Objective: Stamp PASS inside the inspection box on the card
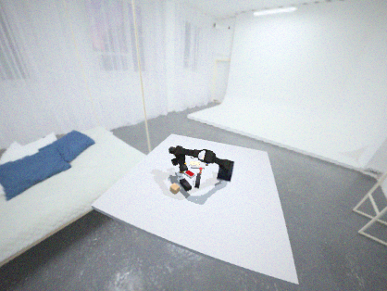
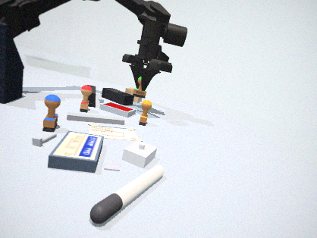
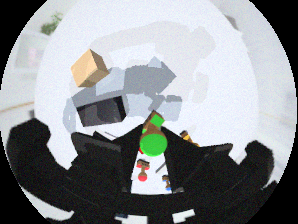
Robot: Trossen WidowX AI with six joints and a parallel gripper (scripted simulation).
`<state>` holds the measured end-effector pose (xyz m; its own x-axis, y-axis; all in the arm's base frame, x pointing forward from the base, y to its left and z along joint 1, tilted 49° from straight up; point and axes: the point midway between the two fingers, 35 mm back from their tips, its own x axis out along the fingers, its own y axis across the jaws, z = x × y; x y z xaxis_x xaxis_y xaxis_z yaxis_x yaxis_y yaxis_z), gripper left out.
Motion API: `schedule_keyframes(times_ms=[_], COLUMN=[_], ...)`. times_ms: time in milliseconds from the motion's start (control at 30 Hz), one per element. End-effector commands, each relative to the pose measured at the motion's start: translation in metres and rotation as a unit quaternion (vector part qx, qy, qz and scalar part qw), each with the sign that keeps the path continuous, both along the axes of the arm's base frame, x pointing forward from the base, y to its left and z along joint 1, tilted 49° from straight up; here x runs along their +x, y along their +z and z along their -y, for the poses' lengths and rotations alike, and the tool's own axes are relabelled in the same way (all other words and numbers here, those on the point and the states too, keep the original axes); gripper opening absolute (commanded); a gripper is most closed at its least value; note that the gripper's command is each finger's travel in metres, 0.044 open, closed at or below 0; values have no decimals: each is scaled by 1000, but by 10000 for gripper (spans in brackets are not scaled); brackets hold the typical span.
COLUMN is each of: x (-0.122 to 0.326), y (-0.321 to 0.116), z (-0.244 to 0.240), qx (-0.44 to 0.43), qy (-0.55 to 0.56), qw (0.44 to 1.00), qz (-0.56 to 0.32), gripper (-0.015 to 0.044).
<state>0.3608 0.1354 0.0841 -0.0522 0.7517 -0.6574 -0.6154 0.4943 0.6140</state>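
Note:
My gripper (image 2: 140,84) (image 3: 151,128) is shut on the PASS stamp (image 2: 139,92) (image 3: 153,144), a brown stamp with a green top and green band. It holds the stamp upright in the exterior view, apparently above the bench, near the wooden block and past the red ink pad (image 2: 118,108) (image 1: 190,173). The pad is almost wholly hidden by the stamp and fingers in the wrist view. The card (image 2: 130,136) lies flat on the near side of a grey bar in the exterior view. Its lines are too blurred to tell whether the box bears a print. The stamp's underside is hidden.
A black box (image 2: 117,96) (image 3: 102,111) and wooden block (image 1: 174,188) (image 3: 89,69) are near the stamp. Red (image 2: 86,98), yellow (image 2: 145,110) and blue (image 2: 51,110) stamps stand around the grey bar (image 2: 95,119). A labelled case (image 2: 72,164), white block (image 2: 139,155) and marker (image 2: 140,184) lie nearer that camera.

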Motion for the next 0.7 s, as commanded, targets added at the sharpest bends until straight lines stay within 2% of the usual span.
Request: schedule_keyframes(times_ms=[0,667], x=[-1,-4], y=[-4,-25], z=[-5,-30], qx=[1,3], qy=[-1,-1], qw=[1000,1000], qz=[-2,-2], gripper=[0,0])
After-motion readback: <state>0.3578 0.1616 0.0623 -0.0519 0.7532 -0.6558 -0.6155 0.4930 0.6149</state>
